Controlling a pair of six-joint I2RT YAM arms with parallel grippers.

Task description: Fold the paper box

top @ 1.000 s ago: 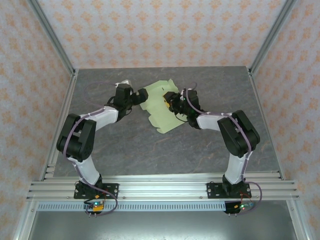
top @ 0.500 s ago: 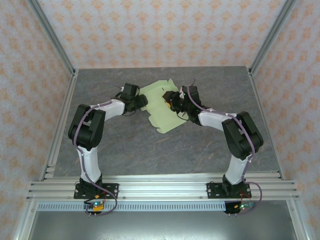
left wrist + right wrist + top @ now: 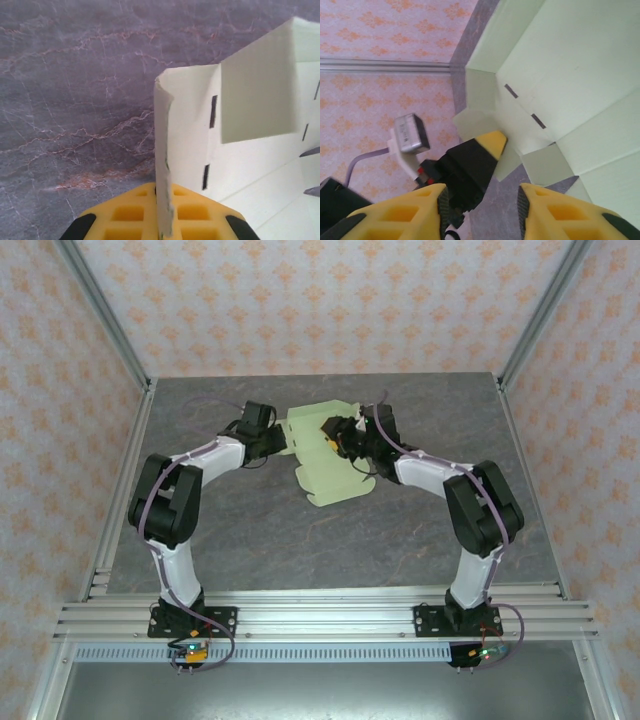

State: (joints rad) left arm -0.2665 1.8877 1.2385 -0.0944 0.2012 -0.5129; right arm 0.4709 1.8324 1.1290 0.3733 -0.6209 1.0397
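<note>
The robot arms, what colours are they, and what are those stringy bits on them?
Both the left arm and right arm have white links, chunky black joints and thin purple cables along them. The left end effector and right end effector have yellow fingers with square hollows.

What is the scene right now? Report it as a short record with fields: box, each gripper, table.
paper box: pale green die-cut card, partly folded, some panels standing up, rest lying on the table
left gripper: shut on a thin upright edge of the card
right gripper: open, fingers apart, at the box's far part, close to the left gripper
table: grey marbled surface
</note>
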